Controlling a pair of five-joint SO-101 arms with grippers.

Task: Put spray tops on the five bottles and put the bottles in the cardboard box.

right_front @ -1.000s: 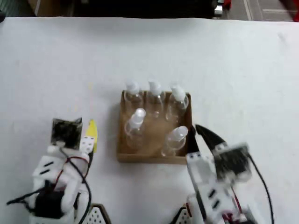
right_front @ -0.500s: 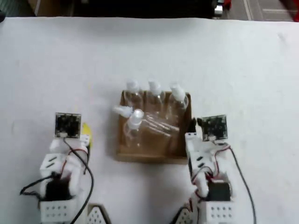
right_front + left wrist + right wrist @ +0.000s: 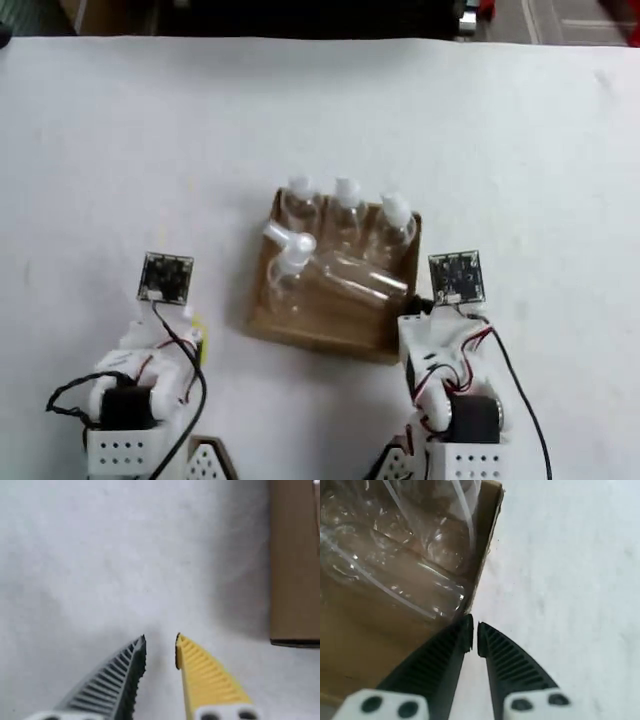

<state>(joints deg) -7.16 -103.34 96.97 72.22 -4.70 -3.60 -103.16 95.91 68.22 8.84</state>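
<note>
On my screen the cardboard box (image 3: 320, 338) sits near the middle of the table (image 3: 500, 130), turned a little askew, and all five bottles are inside it with spray tops on. Three upright bottles (image 3: 346, 208) stand in a row along the far wall. A fourth bottle (image 3: 288, 278) stands upright in the near left part of the box. The fifth bottle (image 3: 358, 280) lies on its side across the box, resting against the fourth one, with its spray top (image 3: 277, 236) poking out over the left wall. My right gripper (image 3: 474, 638) sits low just beside the box's near right corner, its black fingers drawn together to a bare sliver of a gap with nothing between them. I can't tell whether the nearer fingertip actually touches the cardboard. Through that wrist camera I see the lying bottle's clear body pressed up against the inside of the wall. My left gripper (image 3: 160, 647) hangs over bare table to the left of the box and apart from it. Its grey and yellow fingers are parted slightly and hold nothing.
</note>
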